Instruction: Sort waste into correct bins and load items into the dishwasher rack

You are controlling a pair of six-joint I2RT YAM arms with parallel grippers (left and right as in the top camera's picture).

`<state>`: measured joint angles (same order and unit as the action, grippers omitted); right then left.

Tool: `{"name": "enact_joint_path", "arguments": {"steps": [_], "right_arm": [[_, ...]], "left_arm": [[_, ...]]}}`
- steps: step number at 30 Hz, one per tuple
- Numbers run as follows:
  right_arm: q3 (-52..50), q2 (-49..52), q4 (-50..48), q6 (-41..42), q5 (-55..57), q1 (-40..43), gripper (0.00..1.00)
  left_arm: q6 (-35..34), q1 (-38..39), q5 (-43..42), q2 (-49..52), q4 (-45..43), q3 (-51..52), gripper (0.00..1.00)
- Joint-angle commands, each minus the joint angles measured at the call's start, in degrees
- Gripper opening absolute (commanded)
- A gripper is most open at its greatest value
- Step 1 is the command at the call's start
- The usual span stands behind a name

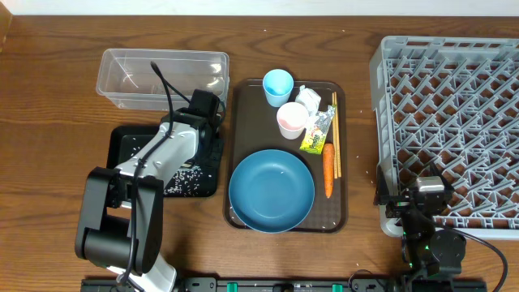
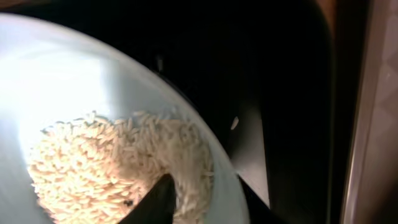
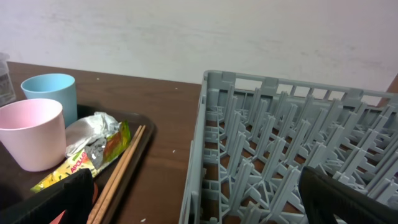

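Rice [image 2: 118,162] sits in the bowl [image 2: 74,74] at lower left of the left wrist view, over the black tray [image 2: 280,74]. Left gripper [image 2: 158,199] is closing on its rim, outer fingertip visible. Tip it steadily so the grains land inside the tray. Right gripper [image 3: 205,193] stands spread beside the rack [image 3: 280,124].

Dark wooden table [image 1: 49,97]; plain white wall [image 3: 186,31] behind.

Even, soft light overhead, sharp throughout. The left wrist view is dark and blurred, its white bowl [image 2: 68,81] glaring; the right wrist view is clear.
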<state>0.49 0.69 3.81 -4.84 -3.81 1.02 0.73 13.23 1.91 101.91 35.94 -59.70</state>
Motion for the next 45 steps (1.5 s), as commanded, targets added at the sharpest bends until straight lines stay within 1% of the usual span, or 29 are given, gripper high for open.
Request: {"name": "enact_joint_path", "arguments": {"steps": [1,5,12,15,21,24,29,31,33,36,38,41,45], "right_arm": [[-0.2,-0.3,0.1,0.5,0.4,0.5,0.99],[-0.2,-0.3,0.1,0.5,0.4,0.5,0.99],[-0.2,-0.3,0.1,0.5,0.4,0.5,0.99],[-0.2,-0.3,0.1,0.5,0.4,0.5,0.99],[-0.2,-0.3,0.1,0.5,0.4,0.5,0.99],[-0.2,-0.3,0.1,0.5,0.4,0.5,0.99],[-0.2,-0.3,0.1,0.5,0.4,0.5,0.99],[-0.2,-0.3,0.1,0.5,0.4,0.5,0.99],[-0.2,-0.3,0.1,0.5,0.4,0.5,0.99],[-0.2,-0.3,0.1,0.5,0.4,0.5,0.99],[-0.2,-0.3,0.1,0.5,0.4,0.5,0.99],[-0.2,-0.3,0.1,0.5,0.4,0.5,0.99],[-0.2,-0.3,0.1,0.5,0.4,0.5,0.99]], "left_arm": [[0.3,0.0,0.8,0.9,0.1,0.5,0.23],[0.3,0.0,0.7,0.9,0.1,0.5,0.06],[0.3,0.0,0.7,-0.5,0.1,0.4,0.06],[-1.3,0.0,0.7,-2.2,0.2,0.4,0.06],[-2.3,0.0,-2.9,-8.4,0.2,0.4,0.06],[-4.5,0.0,-4.2,-12.5,0.2,0.4,0.06],[-6.5,0.0,-8.9,-18.1,0.2,0.4,0.06],[-8.5,0.0,-10.4,-19.5,0.0,0.4,0.06],[-9.6,0.0,-12.4,-20.1,-0.3,0.4,0.06],[-10.1,-0.4,-18.0,-19.9,-1.0,0.5,0.06],[-12.1,-1.0,-19.9,-19.8,-1.5,0.5,0.06],[-14.7,-3.0,-23.8,-19.8,-2.3,0.5,0.06],[-14.8,-8.1,-32.4,-19.8,-2.2,0.5,0.06]]}}
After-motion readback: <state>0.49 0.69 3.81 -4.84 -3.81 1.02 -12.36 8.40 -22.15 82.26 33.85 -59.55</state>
